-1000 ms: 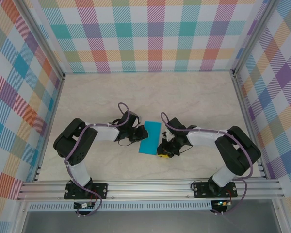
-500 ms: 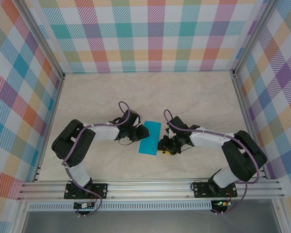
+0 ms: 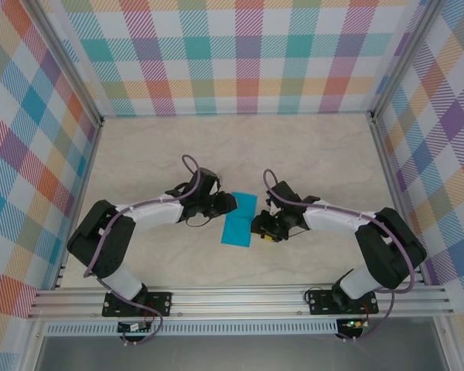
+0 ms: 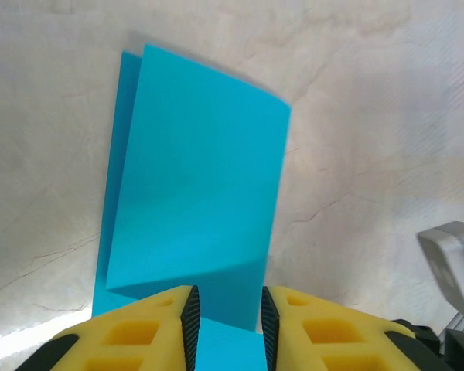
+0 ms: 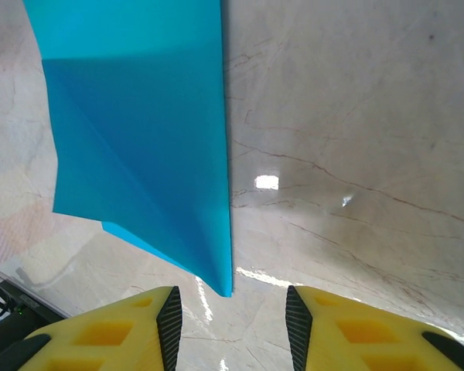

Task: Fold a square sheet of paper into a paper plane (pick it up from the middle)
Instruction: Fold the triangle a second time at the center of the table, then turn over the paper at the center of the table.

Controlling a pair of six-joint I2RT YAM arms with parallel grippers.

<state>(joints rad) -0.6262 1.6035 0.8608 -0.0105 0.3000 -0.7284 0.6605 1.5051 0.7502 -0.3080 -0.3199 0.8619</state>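
Square sheet of paper (image 3: 240, 219), folded in half, lies flat mid-surface (image 3: 309, 154). Left tool (image 3: 230, 202): jaws slightly parted over sheet's left edge, no grip. Right tool (image 3: 257, 226): jaws parted beside near right corner, empty. Flanking stance suits next fold.

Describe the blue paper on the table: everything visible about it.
The sheet of paper is thin, plain teal-blue, unmarked, folded in half into a narrow rectangle. In the left wrist view the lower layer peeks out along one long edge, so the halves sit slightly offset. It lies nearly flat on the marble-look table. The sheet's middle shows between the parted jaws of the left gripper; a sharp corner points at the right gripper, whose jaws stand open, clear of it.
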